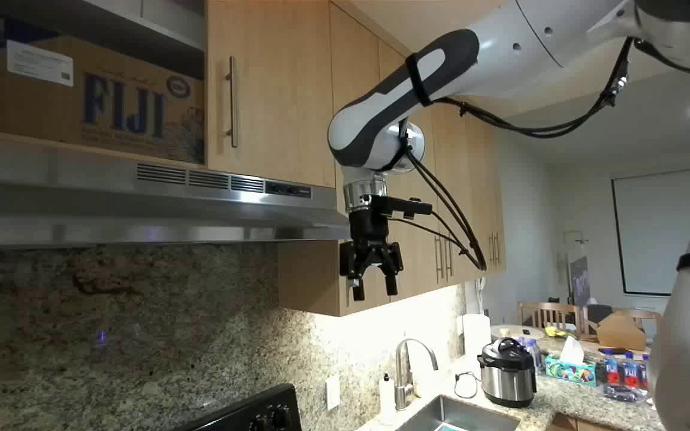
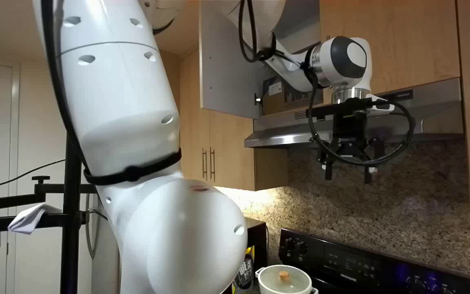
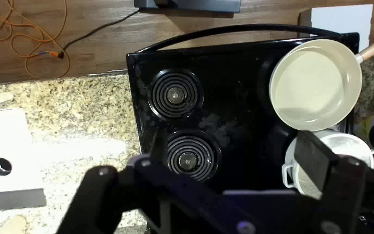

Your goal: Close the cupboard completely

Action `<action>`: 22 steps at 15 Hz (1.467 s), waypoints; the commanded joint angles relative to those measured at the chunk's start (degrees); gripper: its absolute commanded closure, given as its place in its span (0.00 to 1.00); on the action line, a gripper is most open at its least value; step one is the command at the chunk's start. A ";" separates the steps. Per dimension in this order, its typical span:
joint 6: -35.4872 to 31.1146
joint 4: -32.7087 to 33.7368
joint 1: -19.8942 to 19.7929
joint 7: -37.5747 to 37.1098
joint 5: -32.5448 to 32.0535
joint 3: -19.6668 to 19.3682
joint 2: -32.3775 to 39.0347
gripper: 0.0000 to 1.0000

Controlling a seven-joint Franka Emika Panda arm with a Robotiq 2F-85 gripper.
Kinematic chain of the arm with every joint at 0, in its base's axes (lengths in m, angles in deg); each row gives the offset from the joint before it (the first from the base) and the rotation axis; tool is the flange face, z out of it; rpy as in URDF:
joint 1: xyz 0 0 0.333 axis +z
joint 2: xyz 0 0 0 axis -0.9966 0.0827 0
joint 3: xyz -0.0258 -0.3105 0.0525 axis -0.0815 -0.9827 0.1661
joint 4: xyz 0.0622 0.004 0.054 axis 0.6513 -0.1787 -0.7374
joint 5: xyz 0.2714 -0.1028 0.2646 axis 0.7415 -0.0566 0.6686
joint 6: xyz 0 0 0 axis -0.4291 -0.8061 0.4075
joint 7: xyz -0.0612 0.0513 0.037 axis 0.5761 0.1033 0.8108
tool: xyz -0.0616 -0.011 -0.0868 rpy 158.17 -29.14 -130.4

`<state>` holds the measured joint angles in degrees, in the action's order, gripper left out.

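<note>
The cupboard is the short light-wood wall cabinet above the range hood. In an exterior view its shut door (image 1: 273,90) has a vertical silver bar handle, and the side beside it is open. In an exterior view the other door (image 2: 229,69) stands swung wide outward, showing its grey inner face and hinge. A cardboard FIJI box (image 1: 135,102) sits inside the open side. My gripper (image 1: 375,288) points down, open and empty, below the cupboard and in front of the hood. It also shows open in an exterior view (image 2: 348,173) and in the wrist view (image 3: 235,156). It touches neither door.
The steel range hood (image 1: 141,206) is under the cupboard. Taller cabinets (image 1: 405,257) stand alongside. Below is the black stove (image 3: 239,97) with a cream pan (image 3: 313,84) and a white lidded pot (image 2: 284,281). The forearm (image 2: 296,77) passes near the open door.
</note>
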<state>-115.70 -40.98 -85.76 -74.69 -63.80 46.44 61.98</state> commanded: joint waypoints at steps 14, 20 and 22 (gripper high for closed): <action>2.69 4.47 2.16 -0.58 0.60 2.84 0.36 0.00; 5.03 2.87 2.61 -3.73 -0.84 4.75 -6.16 0.00; 6.46 2.53 2.80 -3.79 -0.75 5.05 -8.77 0.00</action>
<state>-111.17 -36.45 -83.07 -76.62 -63.66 50.63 58.05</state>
